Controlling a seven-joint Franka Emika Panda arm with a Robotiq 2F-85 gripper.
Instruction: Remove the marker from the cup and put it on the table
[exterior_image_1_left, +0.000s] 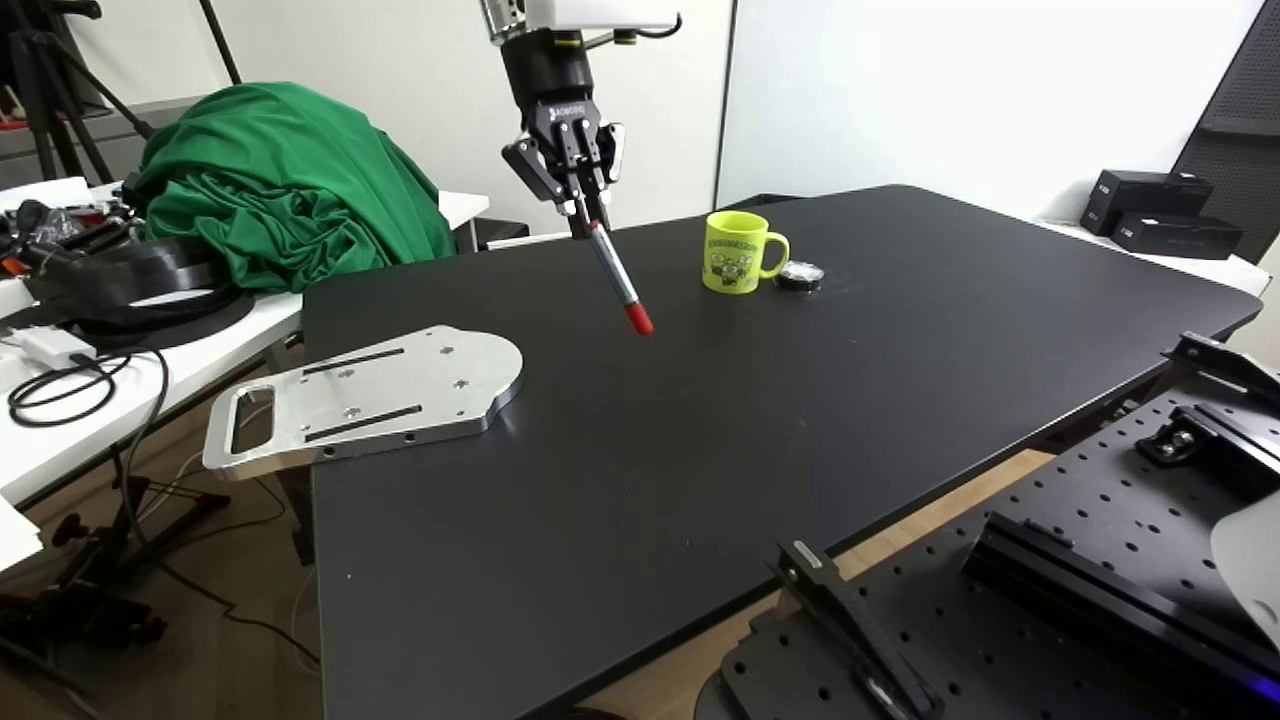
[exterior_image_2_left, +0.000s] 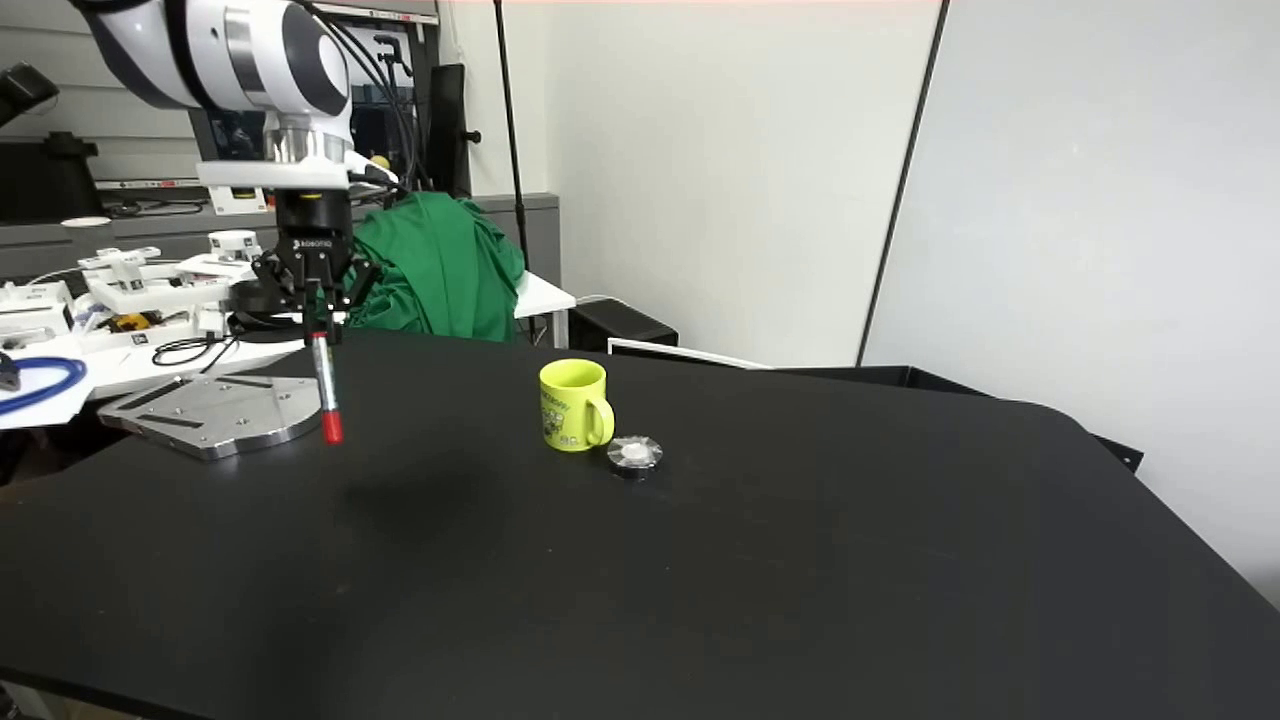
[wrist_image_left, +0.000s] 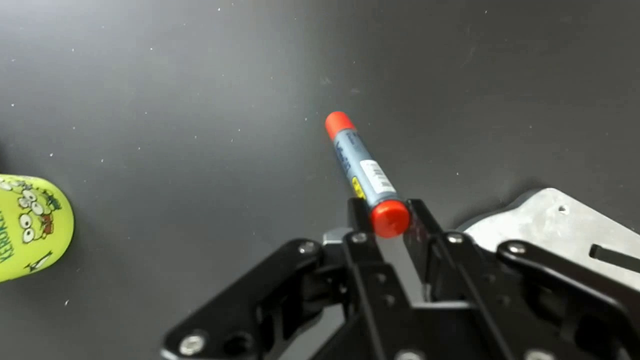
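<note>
My gripper is shut on the marker near its upper end. The marker has a silver-grey body and red ends. It hangs steeply, slightly tilted, and its lower red end appears to be above the black table. In the wrist view the gripper has the marker between its fingertips, pointing away from the camera. The yellow-green cup stands upright on the table, apart from the gripper, with no marker seen in it. It also shows in an exterior view and partly at the wrist view's left edge.
A silver metal plate lies at the table's edge near the gripper; it also shows in the wrist view. A small round black-and-white object lies beside the cup's handle. A green cloth sits on the white side desk.
</note>
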